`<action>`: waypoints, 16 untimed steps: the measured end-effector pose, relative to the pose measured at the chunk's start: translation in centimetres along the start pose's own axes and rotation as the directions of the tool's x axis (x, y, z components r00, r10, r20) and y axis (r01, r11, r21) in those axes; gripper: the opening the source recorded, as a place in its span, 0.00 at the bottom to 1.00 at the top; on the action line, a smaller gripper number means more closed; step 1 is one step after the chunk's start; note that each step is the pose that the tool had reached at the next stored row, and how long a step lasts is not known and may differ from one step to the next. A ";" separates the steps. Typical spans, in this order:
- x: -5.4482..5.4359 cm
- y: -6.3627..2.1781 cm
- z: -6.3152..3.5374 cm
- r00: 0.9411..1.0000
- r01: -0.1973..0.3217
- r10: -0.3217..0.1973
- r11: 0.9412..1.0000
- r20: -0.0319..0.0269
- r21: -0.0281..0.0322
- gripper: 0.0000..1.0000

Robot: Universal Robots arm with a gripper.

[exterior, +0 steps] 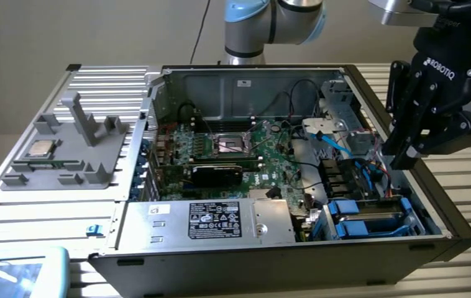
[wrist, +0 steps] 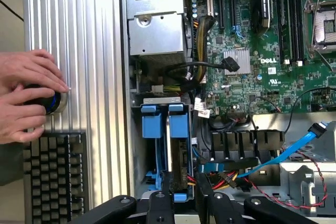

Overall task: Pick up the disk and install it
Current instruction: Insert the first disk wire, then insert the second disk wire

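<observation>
In the exterior view the pincer [exterior: 403, 162] hangs above the drive bay of the open computer case [exterior: 252, 264], where the disk [exterior: 366, 218] stands on edge. The wrist view shows its fingers slightly spread over the disk's end, and a person's hands [wrist: 26, 95] beside a keyboard [wrist: 52, 179].

Your disk [exterior: 347, 208] [wrist: 178, 129], a silver drive clipped in its bright blue plastic frame, standing on edge, slotted down into the corner drive bay of the open computer case [exterior: 244, 273], just beside a second blue frame [wrist: 150, 124]
</observation>
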State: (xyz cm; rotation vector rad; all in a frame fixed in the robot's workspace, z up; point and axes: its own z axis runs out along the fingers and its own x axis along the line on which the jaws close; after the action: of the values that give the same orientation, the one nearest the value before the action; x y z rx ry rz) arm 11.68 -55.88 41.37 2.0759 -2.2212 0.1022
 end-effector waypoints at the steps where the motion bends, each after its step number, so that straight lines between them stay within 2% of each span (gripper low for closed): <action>1: 0.0 0.25 -0.04 1.000 0.000 0.000 1.000 -0.001 0.000 0.31; 3: 0.0 0.61 -0.04 1.000 0.000 0.000 1.000 -0.001 0.001 0.31; 16: 0.0 0.62 -0.05 1.000 0.000 0.000 1.000 -0.001 -0.001 0.31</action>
State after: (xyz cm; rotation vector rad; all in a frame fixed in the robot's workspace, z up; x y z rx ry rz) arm 11.06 -55.80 41.42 2.0752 -2.2201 0.1017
